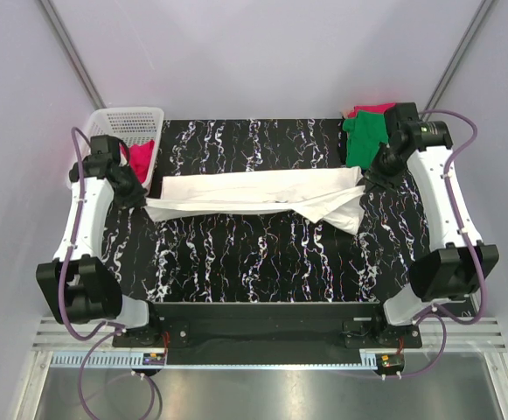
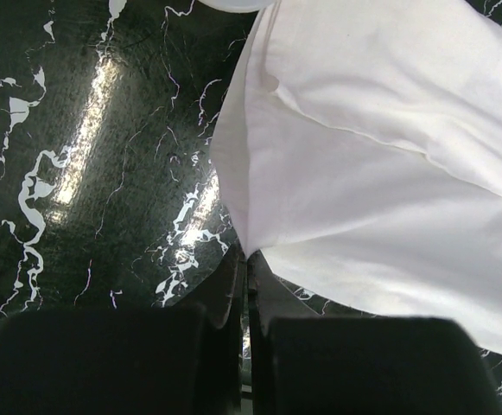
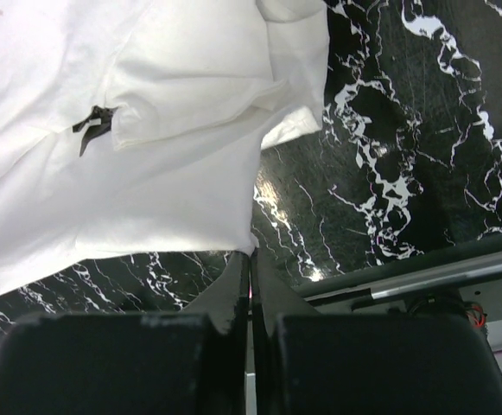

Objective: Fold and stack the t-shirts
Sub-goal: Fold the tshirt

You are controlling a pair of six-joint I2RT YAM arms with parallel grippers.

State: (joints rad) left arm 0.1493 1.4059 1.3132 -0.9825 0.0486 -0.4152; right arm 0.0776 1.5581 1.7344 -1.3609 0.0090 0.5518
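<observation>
Three shirts are showing here, and the white shirt [image 1: 254, 194] is the one being worked. It is lying as a long, partly folded band across the middle of the table [image 1: 262, 258], with a loose flap sagging toward the near side at its right end.

The left gripper [image 1: 138, 191] is sitting at the band's left end. In its wrist view its fingers are pressed together, with the cloth's edge meeting their tips, so it appears to be pinching that edge. The right gripper [image 1: 372, 179] is doing the same at the right end, jaws squeezed together where the hem meets them. Holding both ends this way is probably keeping the cloth taut, so that a fold can run straight along its length.

Further out, the green shirt [image 1: 363, 136] is lying bunched at the far right corner, with the red shirt [image 1: 372, 108] peeking out behind it. Both are just beside the right arm, so any swing back that way is risking a snag. At the far left corner a white basket [image 1: 122, 118] is standing close behind the left arm, with some red cloth [image 1: 142, 156] hanging in it.
</observation>
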